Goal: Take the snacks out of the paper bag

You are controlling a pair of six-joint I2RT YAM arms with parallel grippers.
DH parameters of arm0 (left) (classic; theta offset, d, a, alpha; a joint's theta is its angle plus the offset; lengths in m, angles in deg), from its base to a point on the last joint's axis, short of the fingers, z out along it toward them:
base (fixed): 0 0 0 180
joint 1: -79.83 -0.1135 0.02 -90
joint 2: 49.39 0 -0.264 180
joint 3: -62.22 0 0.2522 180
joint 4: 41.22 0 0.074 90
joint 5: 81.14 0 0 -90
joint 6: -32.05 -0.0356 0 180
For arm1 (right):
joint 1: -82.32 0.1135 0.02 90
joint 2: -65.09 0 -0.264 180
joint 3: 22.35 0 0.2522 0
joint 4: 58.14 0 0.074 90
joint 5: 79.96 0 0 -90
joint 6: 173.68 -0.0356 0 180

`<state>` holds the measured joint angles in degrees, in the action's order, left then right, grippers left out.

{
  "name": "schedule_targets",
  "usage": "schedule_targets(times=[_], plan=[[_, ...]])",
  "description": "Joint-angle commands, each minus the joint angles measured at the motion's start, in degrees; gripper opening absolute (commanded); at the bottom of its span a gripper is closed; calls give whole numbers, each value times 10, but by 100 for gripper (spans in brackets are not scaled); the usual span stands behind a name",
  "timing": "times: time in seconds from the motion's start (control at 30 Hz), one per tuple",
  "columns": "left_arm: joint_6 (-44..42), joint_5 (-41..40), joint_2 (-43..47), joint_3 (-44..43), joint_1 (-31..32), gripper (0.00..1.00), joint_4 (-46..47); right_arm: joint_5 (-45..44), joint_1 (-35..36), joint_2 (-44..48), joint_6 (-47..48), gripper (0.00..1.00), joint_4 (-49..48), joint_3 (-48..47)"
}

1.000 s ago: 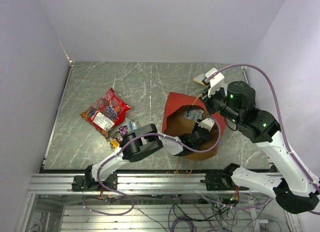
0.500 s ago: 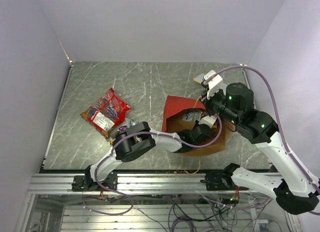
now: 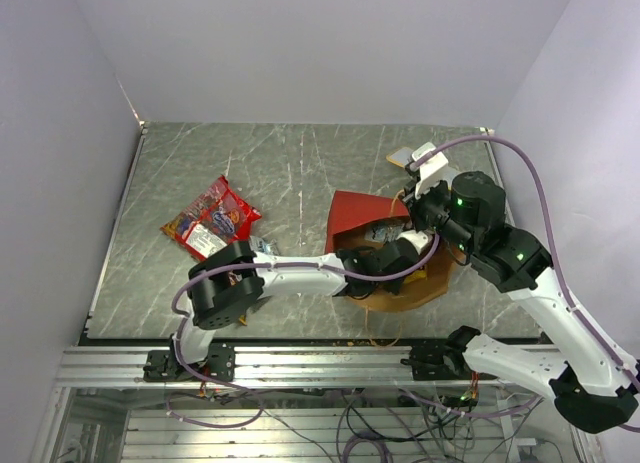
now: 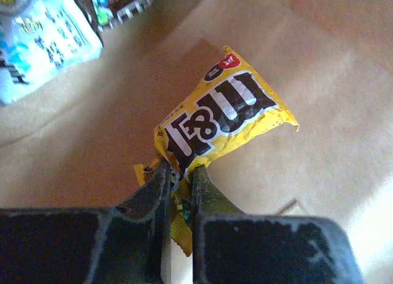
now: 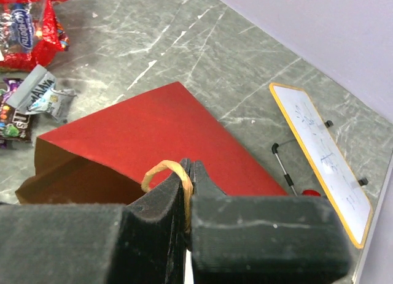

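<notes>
Since a second ago the paper bag [image 3: 362, 211] has sagged flatter on the tabletop [image 3: 200, 163], and the left arm has risen a little inside it, elbow swung out to the left. Well left of the bag lies the red chip bag [image 3: 212, 220], its print too small to read. Inside the bag, the left end effector [image 4: 180, 170] pinches a corner of a yellow packet [image 4: 224, 118] lettered "m&m" in brown and white. A silver-blue packet [image 4: 37, 32] lies beyond it on the bag's floor. At the bag's rim, the right end effector [image 5: 189, 173] is pressed together on the thin loop handle [image 5: 161, 170].
</notes>
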<state>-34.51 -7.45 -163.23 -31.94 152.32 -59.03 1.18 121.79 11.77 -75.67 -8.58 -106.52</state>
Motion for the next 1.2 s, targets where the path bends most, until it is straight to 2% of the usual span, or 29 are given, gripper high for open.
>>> schedule_targets(times=[0.0, 0.27, 0.43, 0.63, 0.8, 1.0, 1.17], plan=[[4, 71, 59, 1, 4, 7, -109, -43, 0, 12, 2, 0, -13, 21], [-22, 99, 127, -7, 4, 7, -182, -53, 0, -2, -32, 0, -9, 16], [-14, 100, 184, 30, 3, 7, -186, -76, 0, -2, -42, 0, 8, 13], [-24, 77, 262, 73, 0, 7, -194, -100, 0, 41, -45, 0, -23, 63], [-5, 84, 318, 39, -1, 7, -205, -94, 0, 44, -47, 0, -23, 68], [49, 27, 394, 20, -1, 7, -283, -87, 0, 28, -27, 0, -42, 58], [82, -55, 445, -47, -2, 7, -453, -102, 0, 17, 18, 0, -32, 46]])
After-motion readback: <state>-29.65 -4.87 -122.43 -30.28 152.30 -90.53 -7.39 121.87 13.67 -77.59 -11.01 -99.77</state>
